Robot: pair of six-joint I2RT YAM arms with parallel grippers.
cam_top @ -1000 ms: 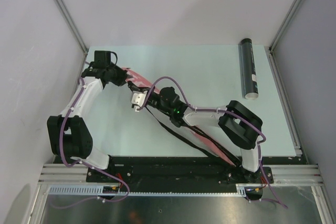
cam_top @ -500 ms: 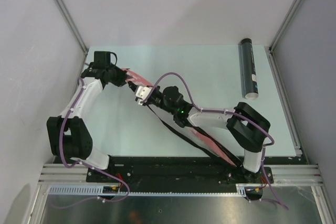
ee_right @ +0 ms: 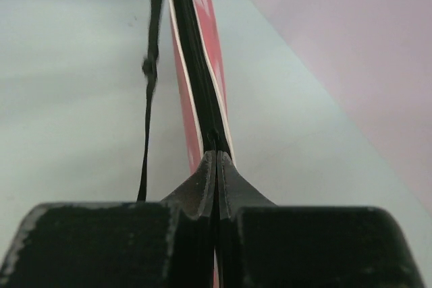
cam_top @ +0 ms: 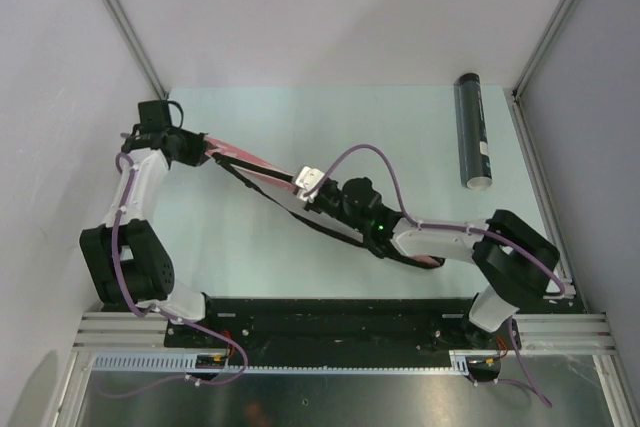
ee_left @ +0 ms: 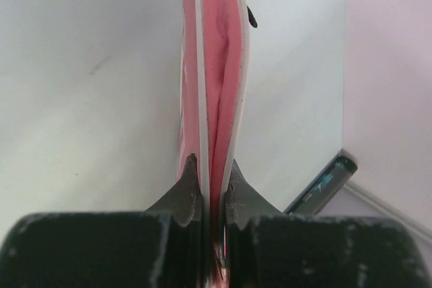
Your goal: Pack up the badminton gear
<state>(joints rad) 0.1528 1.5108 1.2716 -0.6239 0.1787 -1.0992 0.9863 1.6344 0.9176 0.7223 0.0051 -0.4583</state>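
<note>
Evidently limp (thin fabric), the racket bag point(ee_left: 219, 65) suits edge grips; jaws of left gripper point(ee_left: 210, 166) and right gripper point(ee_right: 216, 156) clamp it.

left arm point(cam_top: 135, 187): white shells with big black joints, at 9 o'clock in the top view.
right arm point(cam_top: 440, 237): the same white and black, at 4 o'clock.
cables point(cam_top: 365, 152): purple, with one looping along each arm.
light point(cam_top: 378, 229): a small green dot on a black part of the right arm.
bases point(cam_top: 185, 302): white, near 8 and 4 o'clock.
white box point(cam_top: 308, 179): small, at the right arm's tip.
left gripper point(ee_left: 212, 160): black block with pale scuffs and two dark grey fingers point(ee_left: 183, 190) with pointed tips.
right gripper point(ee_right: 216, 154): black block with tiny white specks and dark fingers point(ee_right: 199, 187) that get thin at the end.
</note>
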